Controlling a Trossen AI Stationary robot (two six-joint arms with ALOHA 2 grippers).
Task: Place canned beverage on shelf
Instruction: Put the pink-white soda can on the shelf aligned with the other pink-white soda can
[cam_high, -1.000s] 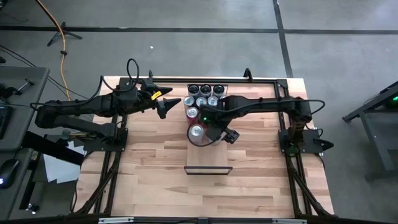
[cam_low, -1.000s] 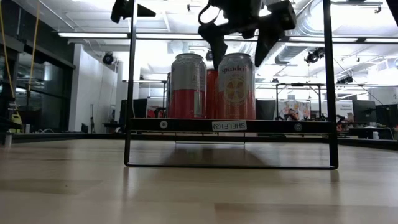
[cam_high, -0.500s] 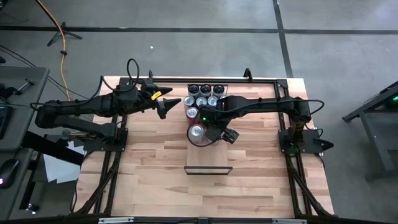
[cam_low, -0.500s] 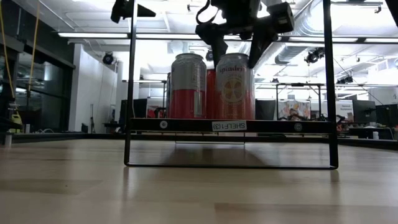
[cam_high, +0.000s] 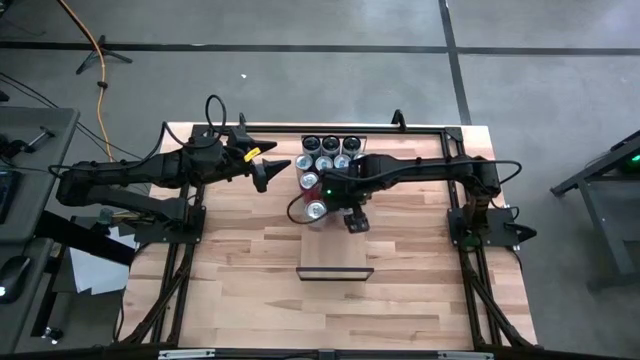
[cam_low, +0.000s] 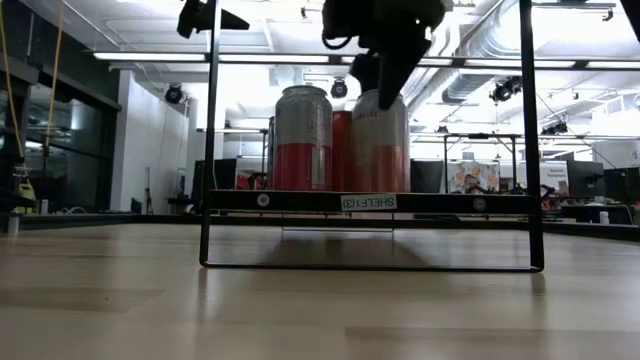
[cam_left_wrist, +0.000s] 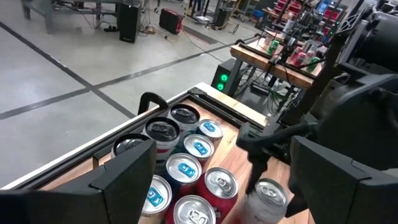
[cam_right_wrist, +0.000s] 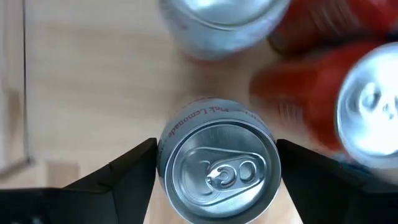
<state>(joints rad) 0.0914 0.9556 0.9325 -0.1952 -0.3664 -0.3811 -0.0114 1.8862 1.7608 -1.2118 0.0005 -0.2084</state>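
Can (cam_right_wrist: 217, 163) upright on shelf (cam_low: 300, 201), long axis vertical, directly below right gripper (cam_right_wrist: 217, 163); fingers (cam_right_wrist: 127, 171) apart on either side of rim, contact not discernible; left gripper (cam_high: 268, 172) open, well off to one side

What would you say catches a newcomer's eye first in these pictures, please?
Probably the right gripper, which hangs straight over a silver-topped can, one finger on either side of it. That can stands on the pale wooden shelf, just in front of a cluster of other cans at the table's far edge. The left gripper waits open beside that cluster.
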